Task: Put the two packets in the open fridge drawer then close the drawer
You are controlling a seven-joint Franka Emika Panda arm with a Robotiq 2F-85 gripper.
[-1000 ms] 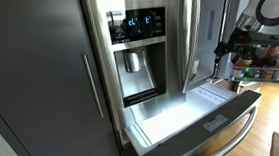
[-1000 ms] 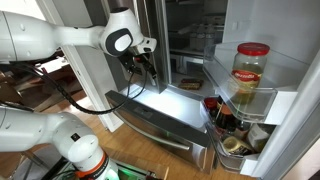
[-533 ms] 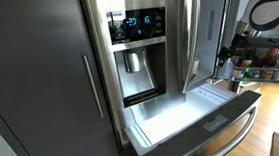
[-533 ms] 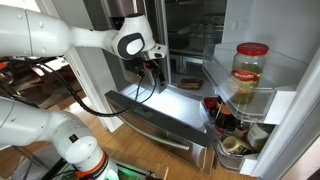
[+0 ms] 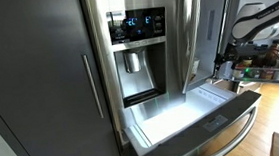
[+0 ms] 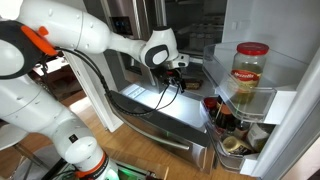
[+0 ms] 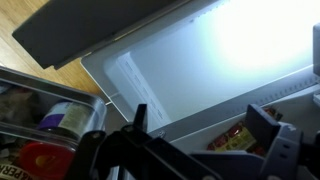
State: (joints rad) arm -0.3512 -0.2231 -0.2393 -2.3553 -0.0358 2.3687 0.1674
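The fridge drawer (image 5: pixel 215 125) stands pulled out in both exterior views, wide and shallow, with a steel front (image 6: pixel 160 121) and a bright white inside. My gripper (image 6: pixel 178 72) hangs over the drawer's end nearest the fridge door shelves, and also shows beside the fridge (image 5: pixel 222 57). In the wrist view the gripper (image 7: pixel 203 117) is open and empty, looking down on the drawer's white floor (image 7: pixel 210 50) and side wall. I can pick out the two packets at lower right in the wrist view and near the gripper in the second exterior view.
The open fridge door (image 6: pixel 270 90) carries a red-lidded jar (image 6: pixel 250 66) on a shelf, with red and yellow items (image 7: pixel 236 136) in a lower bin (image 6: pixel 222 112) just past the drawer's wall. A dark cabinet (image 5: pixel 30 87) flanks the fridge.
The arm has swung across the drawer toward the fridge door shelves. The gripper has stayed open and empty.
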